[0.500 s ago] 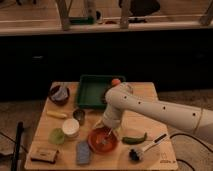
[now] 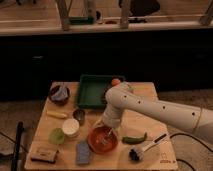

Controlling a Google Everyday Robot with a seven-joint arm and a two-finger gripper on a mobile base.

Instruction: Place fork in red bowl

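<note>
gripper [image 2: 108, 128] hangs right over the red bowl [image 2: 94, 145], near middle of the table [image 2: 42, 131]. clamped or loose? can't tell from here. fork [image 2: 105, 138] shows as a pale sliver slanting inside the bowl, just beneath the gripper.
</note>
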